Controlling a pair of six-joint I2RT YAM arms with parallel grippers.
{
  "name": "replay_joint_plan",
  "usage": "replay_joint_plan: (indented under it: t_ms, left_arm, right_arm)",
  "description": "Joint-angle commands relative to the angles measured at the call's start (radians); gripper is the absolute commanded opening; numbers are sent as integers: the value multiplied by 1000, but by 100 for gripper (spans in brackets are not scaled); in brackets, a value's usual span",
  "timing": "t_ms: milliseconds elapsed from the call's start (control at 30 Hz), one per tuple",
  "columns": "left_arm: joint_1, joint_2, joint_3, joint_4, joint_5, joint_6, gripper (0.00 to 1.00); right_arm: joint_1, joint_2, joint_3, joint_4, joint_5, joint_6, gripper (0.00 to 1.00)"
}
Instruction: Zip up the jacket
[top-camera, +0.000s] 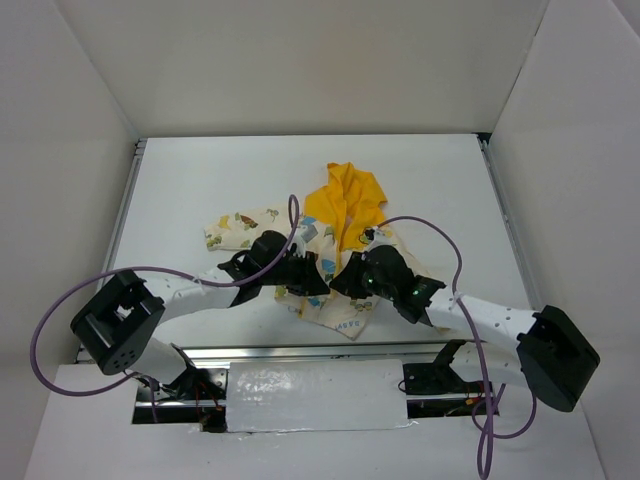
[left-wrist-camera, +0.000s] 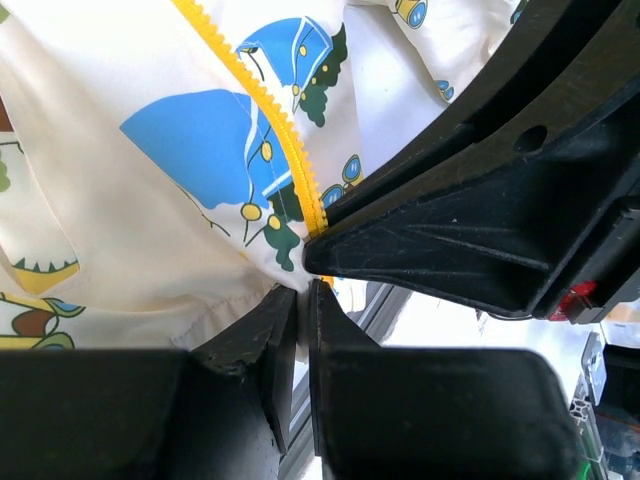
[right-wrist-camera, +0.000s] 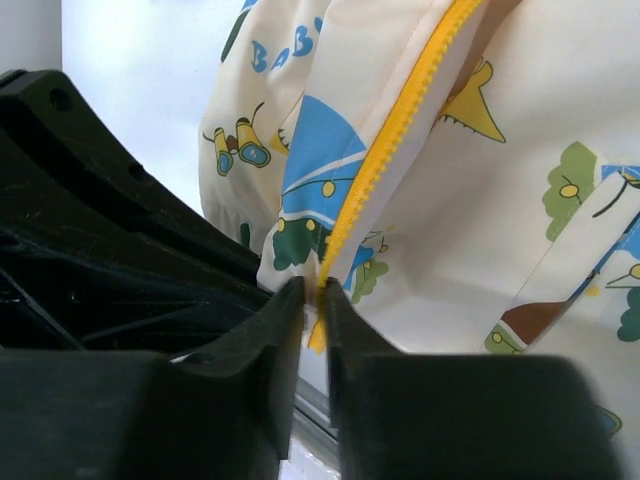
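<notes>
The jacket (top-camera: 328, 243) lies on the counter (top-camera: 200, 180) near my bases. Its long axis runs away from me, with the yellow hood (top-camera: 345, 200) far and the hem near. My left fingers (left-wrist-camera: 265, 345) pinch the hem's cream edge. My right fingers (right-wrist-camera: 275, 330) pinch the bottom end of the yellow zipper strip (right-wrist-camera: 385, 150).

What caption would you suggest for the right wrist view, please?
Right end effector pinches the lower end of the jacket's yellow zipper strip.

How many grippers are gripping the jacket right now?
2. The left gripper pinches the jacket hem near the zipper end; the right gripper pinches the zipper's lower end.
</notes>
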Motion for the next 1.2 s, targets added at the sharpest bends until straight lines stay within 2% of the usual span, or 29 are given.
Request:
replay_joint_plan:
  t_ms: [0,67,133,233,267,333,467,633,700,800,900,1167]
  left_arm:
    - [8,-38,2,91,29,-15,0]
    - [11,-42,4,77,26,-10,0]
    - [11,-44,2,69,26,-5,0]
    - [11,-39,8,54,21,4,22]
    - [11,-36,8,45,23,7,39]
    - [11,-29,13,23,21,17,51]
    - [5,-9,31,-29,0,50,48]
    - [-12,5,59,-60,-26,62,41]
    - [-12,7,62,-50,-16,57,43]
    - [-12,11,71,-43,1,53,52]
    - [-12,8,73,-30,13,47,56]
    - [-14,36,71,5,58,34,48]
  right_arm:
    - [7,-14,-11,81,-39,10,15]
    - [7,-24,-11,72,-31,11,10]
    - [7,-35,-11,61,-15,13,0]
    - [9,-54,4,11,16,14,0]
    - [7,-57,16,-17,28,14,0]
    - [7,-55,55,-83,63,10,0]
    - [9,-51,119,-208,102,5,0]
    - [9,-57,133,-216,87,0,0]
    - [9,-51,136,-207,67,0,0]
    - [12,-37,138,-203,58,2,0]
    - [14,-34,139,-200,58,2,0]
    - [20,-29,148,-183,58,17,0]
